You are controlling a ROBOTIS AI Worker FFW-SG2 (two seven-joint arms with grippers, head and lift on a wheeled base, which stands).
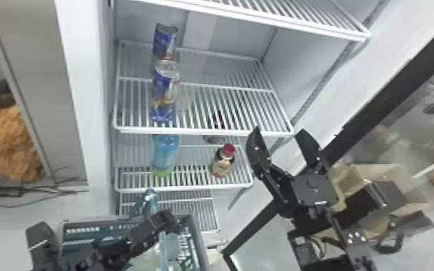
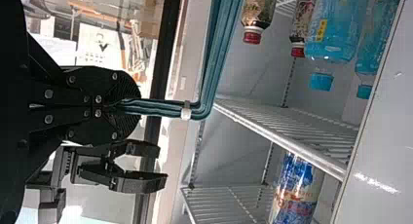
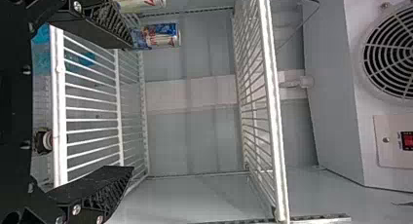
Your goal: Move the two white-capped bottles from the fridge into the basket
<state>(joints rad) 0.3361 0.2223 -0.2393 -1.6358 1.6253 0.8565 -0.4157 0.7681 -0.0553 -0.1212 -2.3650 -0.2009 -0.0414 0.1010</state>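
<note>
In the head view, the left gripper is at the handle of the teal basket, which is in front of the fridge. Something pale and clear lies inside the basket; whether it is the white-capped bottles, I cannot tell. The right gripper is beside the shelves, fingers spread apart and nothing between them. Blue cans stand in a row above a blue bottle and a red-capped bottle.

In the left wrist view, the left gripper is closed tight around the handle.

In the right wrist view, the right gripper gapes wide and empty before a wire shelf.
</note>
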